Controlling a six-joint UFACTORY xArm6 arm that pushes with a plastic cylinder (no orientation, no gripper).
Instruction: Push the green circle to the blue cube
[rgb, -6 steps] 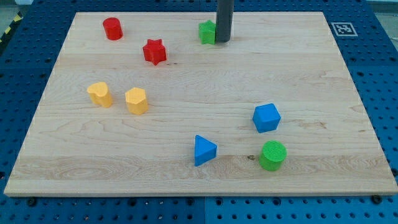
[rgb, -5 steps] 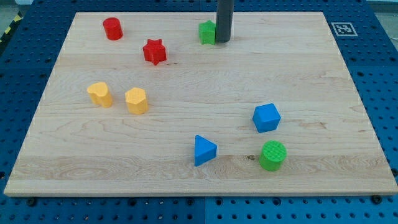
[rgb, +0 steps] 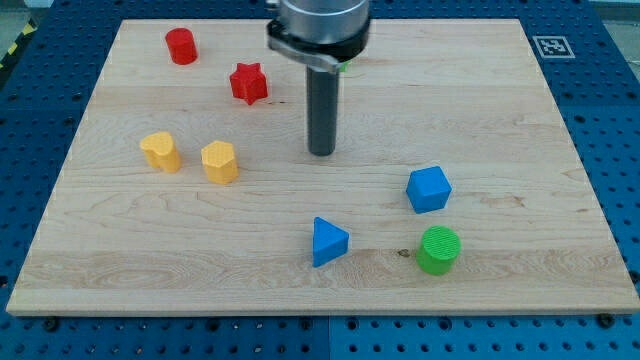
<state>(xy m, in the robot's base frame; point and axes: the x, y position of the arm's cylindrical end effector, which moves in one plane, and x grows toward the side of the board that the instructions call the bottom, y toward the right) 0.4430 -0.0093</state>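
The green circle (rgb: 439, 249) lies near the view's bottom right of the wooden board. The blue cube (rgb: 429, 189) sits just above it, a short gap apart. My tip (rgb: 322, 153) rests on the board's middle, to the left of and above the blue cube, and well up-left of the green circle. It touches no block.
A blue triangle (rgb: 328, 241) lies below my tip. Two yellow blocks (rgb: 160, 151) (rgb: 219, 161) sit at the left. A red cylinder (rgb: 181, 46) and a red star (rgb: 248, 83) are at the top left. The arm hides the green block at the top.
My tip has moved from beside the green block at the top down to the board's middle. The arm's body now shows and covers that green block. No block has moved.
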